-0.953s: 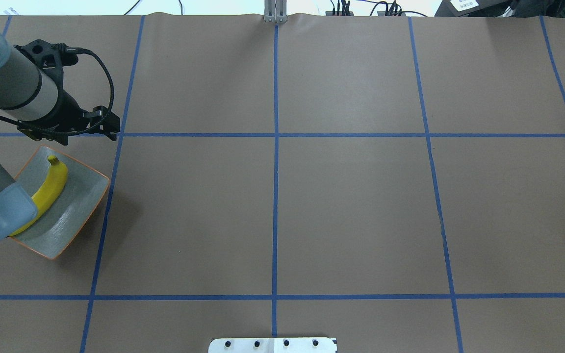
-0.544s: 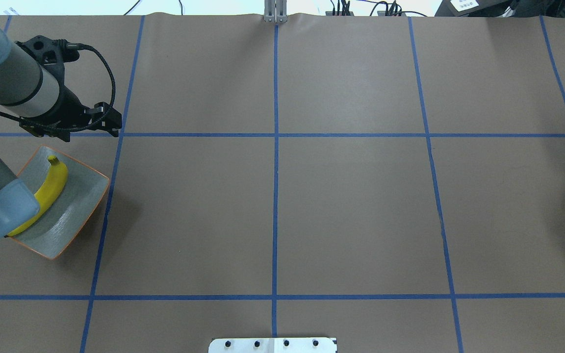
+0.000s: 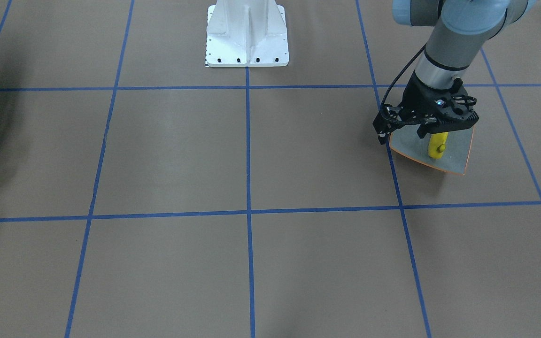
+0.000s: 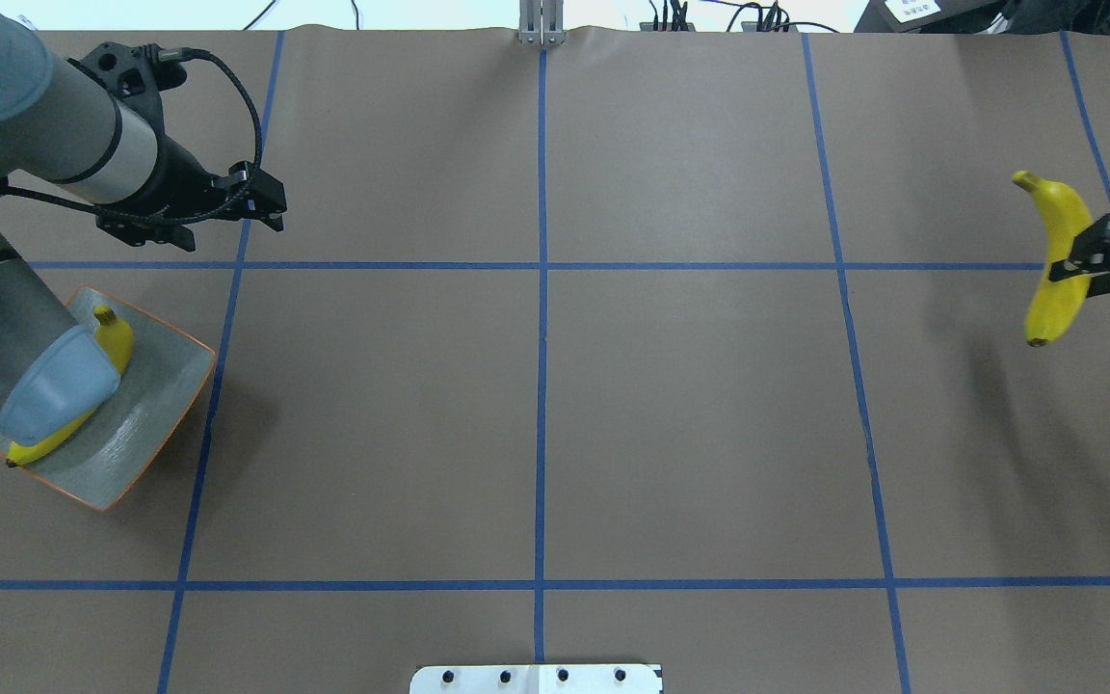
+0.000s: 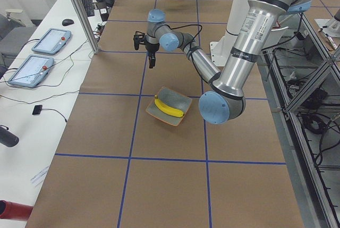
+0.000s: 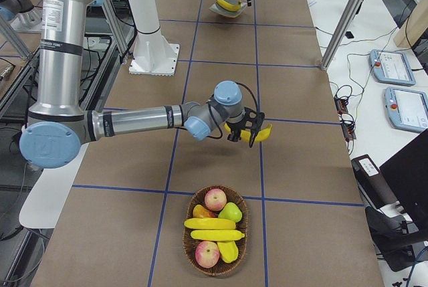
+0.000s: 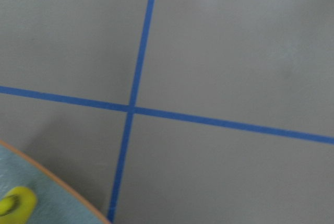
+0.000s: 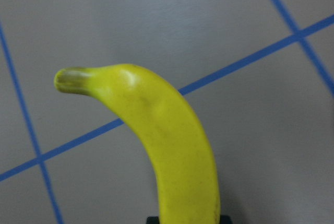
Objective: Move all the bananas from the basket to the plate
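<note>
Now plate (image 4: 145, 405) holds one banana (image 4: 115, 339), right pincer (image 4: 1068, 258) one banana (image 4: 1059, 207), basket (image 6: 186, 233) two bananas (image 6: 209, 223) (image 6: 217, 235).

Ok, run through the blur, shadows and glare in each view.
Left wrist view: soft throughout, plate and plated banana smeared. Right wrist view: held banana looms close, pale highlight near its stem. Front-facing view: broad soft shadow on the table at the view's left. Overhead view: plate throws a shadow rightward.
</note>
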